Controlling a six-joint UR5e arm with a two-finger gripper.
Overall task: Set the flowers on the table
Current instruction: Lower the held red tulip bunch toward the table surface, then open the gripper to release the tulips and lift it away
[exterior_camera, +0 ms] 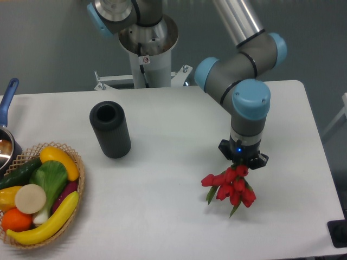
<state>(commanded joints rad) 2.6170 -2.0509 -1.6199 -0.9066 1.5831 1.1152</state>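
The flowers (232,188), a small bunch of red tulip-like blooms with green leaf tips, hang directly under my gripper (241,166) at the right middle of the white table (168,216). The gripper points straight down and is shut on the bunch. Its fingers are mostly hidden by the wrist and the blooms. The lower blooms are at or just above the tabletop; I cannot tell whether they touch it.
A black cylinder (110,129) lies left of centre. A wicker basket (76,162) of toy vegetables and fruit sits at the front left corner. A pot with a blue handle (7,108) is at the left edge. The arm's base (147,49) stands behind the table.
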